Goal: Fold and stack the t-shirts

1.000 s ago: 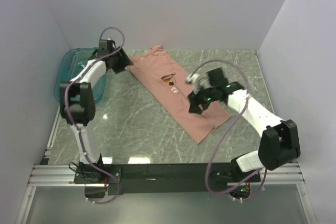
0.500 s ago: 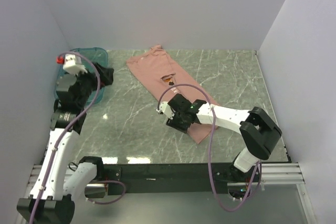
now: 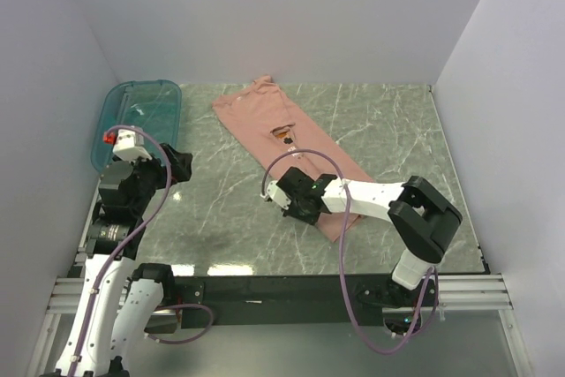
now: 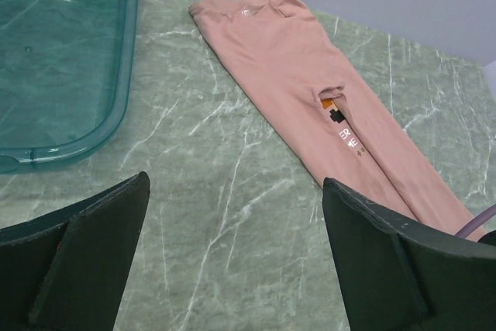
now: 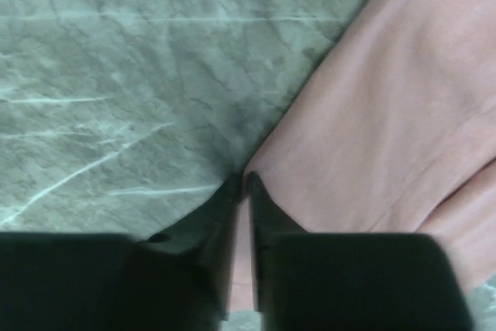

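- The dusty salmon-pink short-sleeved cotton t-shirt (image 3: 265,121) lies flat on the green marble-patterned table (image 3: 221,218). It is folded lengthwise into a long narrow strip.
- The strip runs diagonally, with the collar end at the far middle of the table and the hem end toward the near right.
- A small pixel-art print with white lettering (image 4: 341,123) shows through a gap about midway along the strip.
- The right gripper (image 5: 242,180) is down at the strip's near left edge. Its black fingers (image 5: 267,218) stand almost together, pinching a thin sliver of pink fabric right where the cloth meets the table.
- The left gripper (image 4: 234,184) hangs above the table at the near left, well apart from the t-shirt. Its jaws are spread wide and there is nothing between them.
- A teal translucent plastic bin (image 3: 141,112) sits at the far left, apart from the collar end.
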`<action>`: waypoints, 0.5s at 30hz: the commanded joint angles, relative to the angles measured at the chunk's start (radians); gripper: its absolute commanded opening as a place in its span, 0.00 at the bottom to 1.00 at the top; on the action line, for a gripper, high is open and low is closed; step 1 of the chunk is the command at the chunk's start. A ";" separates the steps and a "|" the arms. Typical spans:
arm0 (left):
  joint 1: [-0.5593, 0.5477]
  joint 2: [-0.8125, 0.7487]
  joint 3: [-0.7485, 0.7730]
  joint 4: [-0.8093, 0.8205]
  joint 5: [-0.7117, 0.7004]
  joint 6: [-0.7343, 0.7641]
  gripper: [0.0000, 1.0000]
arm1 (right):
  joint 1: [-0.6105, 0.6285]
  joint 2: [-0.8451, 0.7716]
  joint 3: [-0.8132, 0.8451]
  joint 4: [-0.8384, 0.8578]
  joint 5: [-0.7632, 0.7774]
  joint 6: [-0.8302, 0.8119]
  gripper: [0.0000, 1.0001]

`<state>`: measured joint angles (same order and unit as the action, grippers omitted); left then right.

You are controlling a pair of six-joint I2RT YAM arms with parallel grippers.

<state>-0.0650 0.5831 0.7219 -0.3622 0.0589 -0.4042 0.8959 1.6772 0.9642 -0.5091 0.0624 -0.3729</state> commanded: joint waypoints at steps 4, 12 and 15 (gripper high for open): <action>0.002 -0.011 -0.012 0.049 0.074 0.022 0.98 | 0.069 0.039 0.021 -0.055 -0.082 -0.006 0.04; 0.002 -0.012 -0.019 0.074 0.153 0.028 0.98 | 0.179 0.093 0.191 -0.115 -0.212 -0.038 0.00; 0.002 -0.012 -0.024 0.086 0.194 0.030 0.98 | 0.190 0.139 0.275 -0.189 -0.298 -0.058 0.15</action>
<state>-0.0650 0.5797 0.7067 -0.3359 0.1898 -0.4004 1.0729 1.7927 1.1500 -0.6186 -0.1047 -0.4046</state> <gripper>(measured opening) 0.978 0.109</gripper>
